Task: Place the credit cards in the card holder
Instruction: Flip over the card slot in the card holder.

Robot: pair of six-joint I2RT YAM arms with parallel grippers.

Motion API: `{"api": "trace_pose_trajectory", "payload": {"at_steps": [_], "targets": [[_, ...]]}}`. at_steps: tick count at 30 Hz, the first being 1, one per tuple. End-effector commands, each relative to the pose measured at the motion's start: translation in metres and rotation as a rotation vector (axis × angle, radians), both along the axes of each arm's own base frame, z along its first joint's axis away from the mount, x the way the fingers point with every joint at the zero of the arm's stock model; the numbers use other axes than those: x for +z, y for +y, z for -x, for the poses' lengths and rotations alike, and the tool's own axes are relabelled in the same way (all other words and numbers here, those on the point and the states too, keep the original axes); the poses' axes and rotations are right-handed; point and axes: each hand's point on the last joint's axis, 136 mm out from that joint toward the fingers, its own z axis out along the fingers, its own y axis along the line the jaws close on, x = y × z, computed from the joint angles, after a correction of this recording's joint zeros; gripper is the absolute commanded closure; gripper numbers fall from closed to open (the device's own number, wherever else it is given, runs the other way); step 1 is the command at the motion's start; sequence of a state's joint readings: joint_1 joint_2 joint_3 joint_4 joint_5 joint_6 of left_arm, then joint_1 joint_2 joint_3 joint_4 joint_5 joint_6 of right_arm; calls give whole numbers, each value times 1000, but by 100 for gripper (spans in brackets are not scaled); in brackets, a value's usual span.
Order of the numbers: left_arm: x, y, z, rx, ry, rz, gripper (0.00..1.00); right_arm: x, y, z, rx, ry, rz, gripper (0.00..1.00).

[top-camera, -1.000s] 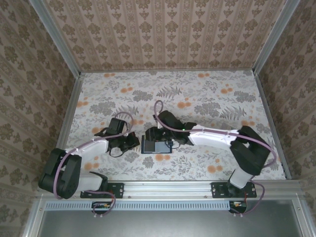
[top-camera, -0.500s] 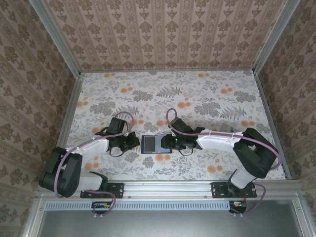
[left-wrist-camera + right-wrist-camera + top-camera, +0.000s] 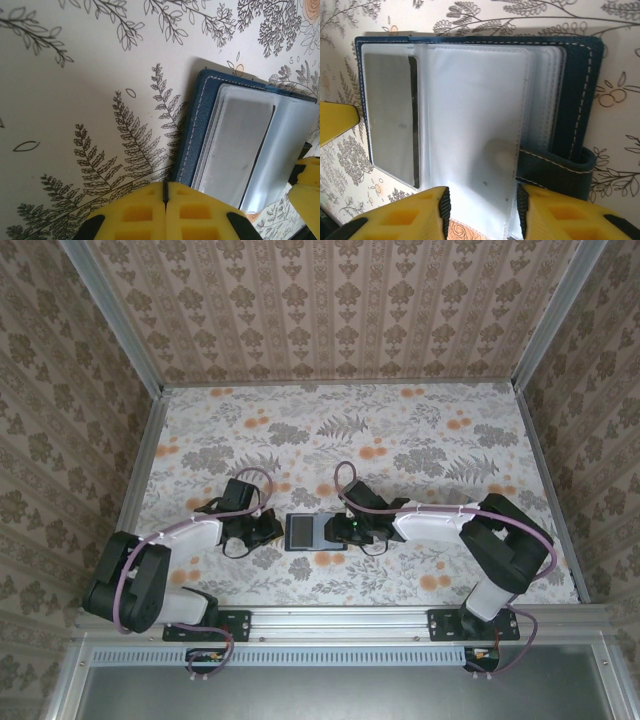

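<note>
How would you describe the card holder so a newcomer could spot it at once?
On the floral table, look toward the near edge, in the gap between the left claw and right claw. The card holder lies open there: a small navy-blue wallet with white stitching and clear plastic sleeves, the only dark flat rectangle among the printed flowers.

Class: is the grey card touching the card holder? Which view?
Touching. The right wrist view shows the grey card tucked inside a clear sleeve of the card holder.
</note>
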State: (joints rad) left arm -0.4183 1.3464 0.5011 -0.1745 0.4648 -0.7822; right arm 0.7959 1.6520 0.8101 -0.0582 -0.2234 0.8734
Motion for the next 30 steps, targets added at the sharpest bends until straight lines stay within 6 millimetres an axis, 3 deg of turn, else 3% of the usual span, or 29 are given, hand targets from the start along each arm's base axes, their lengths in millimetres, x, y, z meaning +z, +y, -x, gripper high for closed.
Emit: {"api": "trace_pose_trajectory", "payload": {"at_steps": [1,11,15,20,25,27,30], "targets": [[7,-7,-7,-22,-29,18,97,5,8,-2,14,7,-39,62],[11,-8,-5,-32,-25,19,97,15,20,-7,43,-8,-71,75],[14,-1,-9,-1,-45,7,97,20,35,-11,72,-19,-133,72],[23,16,-21,60,-46,50,95,36,73,-20,97,-38,-241,64],[36,41,-36,149,-76,59,82,52,116,-23,142,-61,-303,60],[38,52,-41,182,-92,38,81,53,122,-23,170,-73,-296,60],[43,57,-44,196,-107,43,80,61,115,-24,181,-91,-279,59]]}}
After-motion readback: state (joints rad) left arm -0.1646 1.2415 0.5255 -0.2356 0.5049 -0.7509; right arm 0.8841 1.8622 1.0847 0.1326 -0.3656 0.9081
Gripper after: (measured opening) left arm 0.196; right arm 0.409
